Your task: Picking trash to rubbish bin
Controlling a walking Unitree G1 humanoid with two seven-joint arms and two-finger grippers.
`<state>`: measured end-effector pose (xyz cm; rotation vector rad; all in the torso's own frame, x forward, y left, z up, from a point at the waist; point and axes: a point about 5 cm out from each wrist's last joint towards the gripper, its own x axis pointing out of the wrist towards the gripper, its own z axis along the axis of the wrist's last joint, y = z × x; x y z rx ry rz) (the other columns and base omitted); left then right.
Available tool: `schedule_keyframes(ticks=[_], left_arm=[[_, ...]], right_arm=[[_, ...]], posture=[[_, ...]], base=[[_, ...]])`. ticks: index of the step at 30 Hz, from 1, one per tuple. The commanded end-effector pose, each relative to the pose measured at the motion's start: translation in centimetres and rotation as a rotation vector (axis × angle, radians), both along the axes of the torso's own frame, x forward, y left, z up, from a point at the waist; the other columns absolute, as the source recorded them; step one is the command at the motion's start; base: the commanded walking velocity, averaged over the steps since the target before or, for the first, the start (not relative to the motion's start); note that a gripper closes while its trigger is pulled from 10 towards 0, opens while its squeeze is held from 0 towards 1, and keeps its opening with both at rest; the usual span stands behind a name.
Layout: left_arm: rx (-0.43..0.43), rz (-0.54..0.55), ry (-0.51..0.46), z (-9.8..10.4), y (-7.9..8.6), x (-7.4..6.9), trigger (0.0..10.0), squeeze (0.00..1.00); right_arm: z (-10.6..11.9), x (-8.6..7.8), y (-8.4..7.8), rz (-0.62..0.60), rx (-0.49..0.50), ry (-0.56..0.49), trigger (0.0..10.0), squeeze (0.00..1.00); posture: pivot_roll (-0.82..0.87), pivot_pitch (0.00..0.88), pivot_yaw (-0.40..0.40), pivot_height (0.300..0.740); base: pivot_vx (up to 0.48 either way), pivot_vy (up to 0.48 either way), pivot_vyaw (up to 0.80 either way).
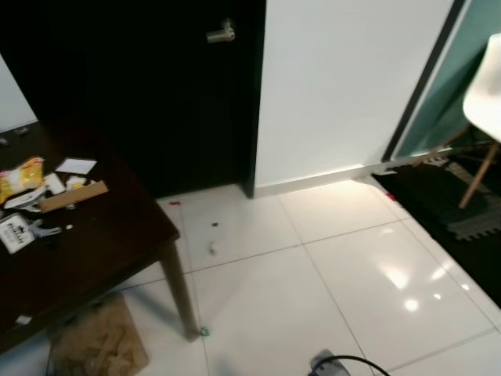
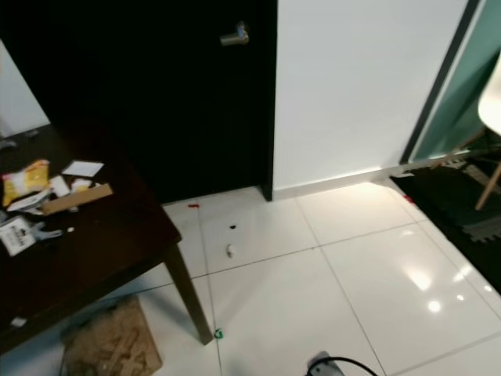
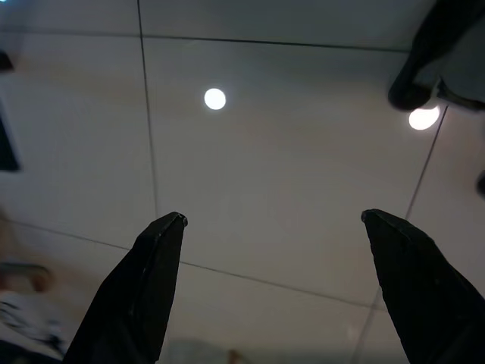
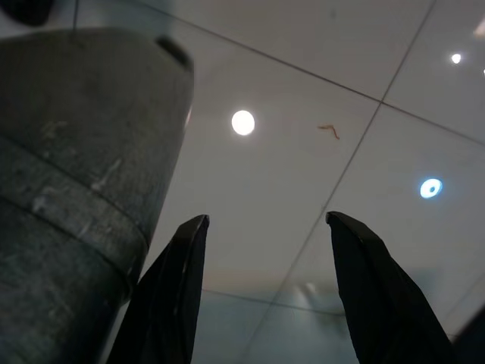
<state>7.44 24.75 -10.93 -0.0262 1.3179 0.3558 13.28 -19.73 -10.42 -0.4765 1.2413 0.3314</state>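
Note:
Scraps of trash lie on the dark wooden table [image 1: 117,235] at the left: a yellow snack wrapper [image 1: 21,177], white paper pieces [image 1: 76,165], a brown cardboard strip [image 1: 73,197] and a printed white packet [image 1: 16,232]. Small bits lie on the white floor tiles: a pale crumb [image 1: 211,247], a dark speck [image 1: 214,225] and a red speck [image 1: 174,204]. My left gripper [image 3: 273,221] hangs open over bare tiles. My right gripper [image 4: 265,221] is open too, above the tiles, beside my grey leg [image 4: 76,167].
A black door [image 1: 156,86] with a metal handle [image 1: 221,34] stands ahead, a white wall [image 1: 344,78] to its right. A white chair [image 1: 484,102] stands on a dark mat [image 1: 454,204] at far right. Crumpled brown paper [image 1: 98,341] lies under the table by its leg [image 1: 180,290].

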Motion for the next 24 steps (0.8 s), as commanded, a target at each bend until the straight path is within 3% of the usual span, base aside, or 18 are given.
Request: schedule_keyframes(ticks=[1, 11, 16, 24], left_arm=[[0.002, 0.000, 0.009, 0.0, 0.1, -0.2, 10.0, 0.00], [0.001, 0.014, 0.002, -0.1, -0.2, -0.2, 10.0, 0.00], [0.011, 0.017, 0.009, 0.1, 0.8, -1.0, 10.0, 0.00], [0.015, 0.009, 0.010, 0.1, 1.2, -1.2, 10.0, 0.00]], right_arm=[[-0.2, -0.4, 1.0, 0.005, 0.035, 0.011, 10.0, 0.00], [-0.2, -0.2, 1.2, 0.013, 0.034, 0.004, 10.0, 0.00], [-0.2, 0.0, 1.2, 0.011, 0.035, -0.001, 10.0, 0.00], [0.0, 0.2, 0.9, 0.001, 0.036, -0.007, 10.0, 0.00]], posture=[[0.12, 0.070, -0.002, 0.740], [0.12, 0.049, -0.005, 0.740], [0.11, 0.040, -0.002, 0.740], [0.10, 0.034, 0.009, 0.740]], base=[[0.000, 0.000, 0.79], [0.000, 0.000, 0.79], [0.000, 0.000, 0.79], [0.000, 0.000, 0.79]])
